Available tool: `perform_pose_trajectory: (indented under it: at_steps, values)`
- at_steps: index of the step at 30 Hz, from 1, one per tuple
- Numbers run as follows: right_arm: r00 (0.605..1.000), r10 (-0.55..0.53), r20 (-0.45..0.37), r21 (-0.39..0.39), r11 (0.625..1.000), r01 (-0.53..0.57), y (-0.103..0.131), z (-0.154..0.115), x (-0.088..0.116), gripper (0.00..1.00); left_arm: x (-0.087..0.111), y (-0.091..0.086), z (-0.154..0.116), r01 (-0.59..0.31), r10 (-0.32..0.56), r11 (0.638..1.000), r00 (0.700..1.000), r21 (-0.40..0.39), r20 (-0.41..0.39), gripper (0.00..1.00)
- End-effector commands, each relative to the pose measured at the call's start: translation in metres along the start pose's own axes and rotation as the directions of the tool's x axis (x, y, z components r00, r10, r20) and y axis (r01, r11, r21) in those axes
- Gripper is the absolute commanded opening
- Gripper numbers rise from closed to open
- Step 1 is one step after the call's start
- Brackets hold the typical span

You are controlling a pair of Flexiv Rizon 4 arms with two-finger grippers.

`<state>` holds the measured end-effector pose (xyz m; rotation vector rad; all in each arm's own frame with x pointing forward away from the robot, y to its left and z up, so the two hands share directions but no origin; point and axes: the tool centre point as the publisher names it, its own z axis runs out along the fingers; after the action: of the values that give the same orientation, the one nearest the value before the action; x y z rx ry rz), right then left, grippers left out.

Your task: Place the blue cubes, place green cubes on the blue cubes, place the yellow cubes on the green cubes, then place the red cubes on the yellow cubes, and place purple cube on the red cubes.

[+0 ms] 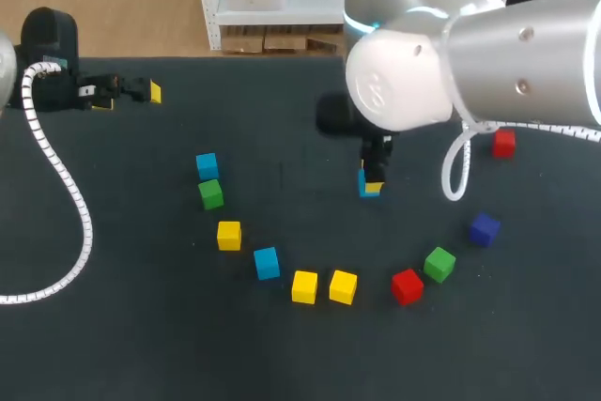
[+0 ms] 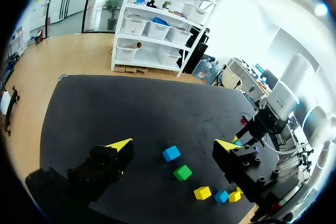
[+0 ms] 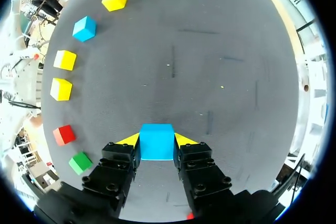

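My right gripper (image 1: pixel 373 176) is shut on a light blue cube (image 3: pixel 156 145) low over the middle of the table; its yellow tips press the cube from both sides. Beyond it on the table lie another light blue cube (image 1: pixel 207 165), a green cube (image 1: pixel 211 194), a yellow cube (image 1: pixel 228 235), a third light blue one (image 1: pixel 267 263), two yellow ones (image 1: pixel 304 286) (image 1: pixel 343 286), a red cube (image 1: pixel 407 285), a green one (image 1: pixel 439 264), a purple cube (image 1: pixel 485 229) and a red cube (image 1: pixel 504 143). My left gripper (image 1: pixel 130 94) hangs open and holds nothing at the far left.
A white coiled cable (image 1: pixel 66 194) trails from the left arm across the left side of the dark table (image 1: pixel 141 326). The right arm's cable loop (image 1: pixel 455 171) hangs near the far red cube. The cubes form an arc around the table's middle.
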<state>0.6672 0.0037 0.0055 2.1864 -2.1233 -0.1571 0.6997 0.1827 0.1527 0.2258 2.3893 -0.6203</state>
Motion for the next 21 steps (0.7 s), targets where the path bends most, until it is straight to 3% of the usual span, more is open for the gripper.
perform_pose_trajectory:
  at_steps: [1,21]
  values:
    - [1.0,0.003,-0.003,0.007,1.0,-0.003,0.005,0.007,0.001,0.0,0.001,0.002,0.0,-0.002,0.002,1.0,1.0,0.01,0.007,1.0]
    - [0.998,0.063,0.006,0.0,0.998,-0.063,-0.007,0.015,-0.003,0.0,0.001,0.002,0.0,-0.002,0.002,1.0,1.0,0.01,0.007,1.0]
